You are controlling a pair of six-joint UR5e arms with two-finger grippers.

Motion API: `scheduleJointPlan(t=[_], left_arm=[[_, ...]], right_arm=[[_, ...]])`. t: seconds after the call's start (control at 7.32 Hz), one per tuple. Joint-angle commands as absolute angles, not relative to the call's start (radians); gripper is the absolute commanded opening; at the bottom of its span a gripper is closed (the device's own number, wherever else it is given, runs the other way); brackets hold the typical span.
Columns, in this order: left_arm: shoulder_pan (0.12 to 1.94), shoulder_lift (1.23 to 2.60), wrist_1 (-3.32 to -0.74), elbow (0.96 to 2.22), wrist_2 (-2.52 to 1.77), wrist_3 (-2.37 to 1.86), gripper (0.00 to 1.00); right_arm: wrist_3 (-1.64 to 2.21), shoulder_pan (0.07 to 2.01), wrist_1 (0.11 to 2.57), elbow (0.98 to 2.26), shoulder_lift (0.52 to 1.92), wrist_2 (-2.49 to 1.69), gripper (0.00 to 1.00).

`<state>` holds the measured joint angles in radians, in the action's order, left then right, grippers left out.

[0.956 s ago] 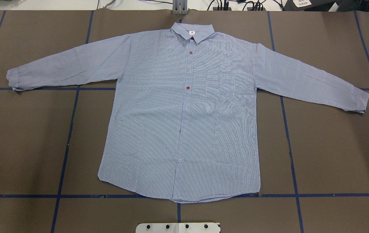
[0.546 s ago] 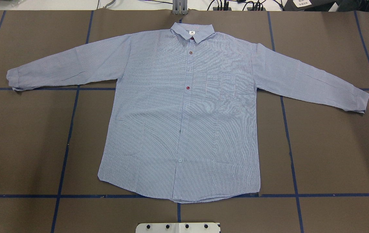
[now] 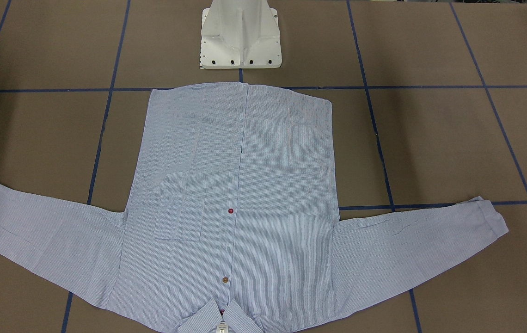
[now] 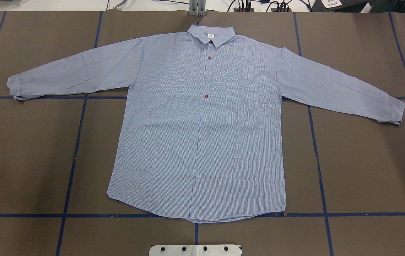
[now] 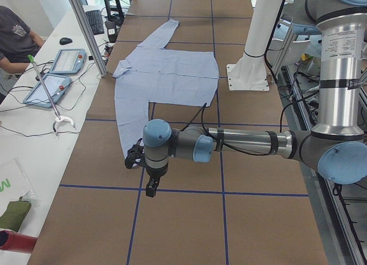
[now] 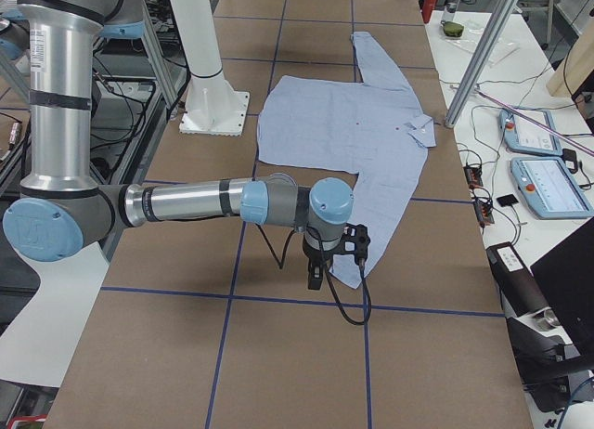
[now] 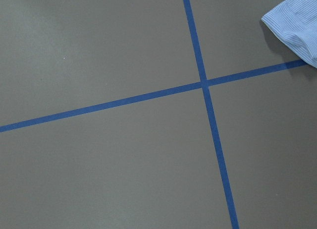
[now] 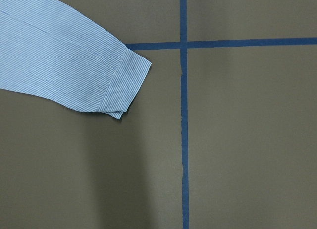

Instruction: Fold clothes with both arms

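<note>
The shirt [image 4: 202, 124] lies flat on the table [image 4: 366, 160], hem near the pedestal [image 4: 195, 250]. The left gripper [image 5: 150, 188] and right gripper [image 6: 316, 279] hang past its cuffs [image 8: 124, 80]; their opening cannot be told.

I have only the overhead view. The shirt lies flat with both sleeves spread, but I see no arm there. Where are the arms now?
Observer: Each is out beyond a sleeve end. The left arm reaches high above the table, and the left gripper points down near the left cuff.
Operator: And the other one?
Observer: The right gripper hangs beside the right cuff, not on it.
Operator: Are they open or shut?
Observer: I cannot tell. The wrist views show no fingers, only cuffs and table.
</note>
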<state>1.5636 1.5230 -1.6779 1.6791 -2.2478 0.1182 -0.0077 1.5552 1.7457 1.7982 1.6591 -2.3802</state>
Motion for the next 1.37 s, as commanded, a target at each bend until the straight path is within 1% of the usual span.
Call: scheduleJointPlan(t=[0.0,0.14,0.27,0.41,0.55,0.68,0.82,1.23], left_arm=[[1.565,1.543,-1.693,1.692,-2.252,0.124,1.0],[1.562,1.561,-1.739,1.698,-2.244,0.117,1.0],[1.562,1.551,-1.8,1.683,-2.252,0.12,1.0],[1.562,1.548,-1.818,1.686,-2.263,0.117,1.0],[1.562,1.561,-1.818,1.687,-2.281,0.089,1.0],[1.56,1.575,-1.816,1.692,-2.281,0.04,1.0],[1.56,1.574,-1.816,1.692,-2.283,0.028,1.0],[1.56,1.574,-1.819,1.695,-2.283,0.031,1.0]], right_arm=[[-0.008,1.545,1.625,1.793,1.646,-2.384,1.0],[0.001,1.523,1.612,1.766,1.637,-2.379,1.0],[0.128,1.511,1.582,1.722,1.591,-2.388,1.0],[0.297,1.421,1.483,1.698,1.586,-2.379,1.0],[0.402,1.386,1.328,1.615,1.586,-2.375,1.0],[0.416,1.35,1.17,1.518,1.586,-2.376,1.0],[0.432,1.335,1.084,1.467,1.585,-2.372,1.0],[0.608,1.175,1.028,1.462,1.574,-2.28,1.0]])
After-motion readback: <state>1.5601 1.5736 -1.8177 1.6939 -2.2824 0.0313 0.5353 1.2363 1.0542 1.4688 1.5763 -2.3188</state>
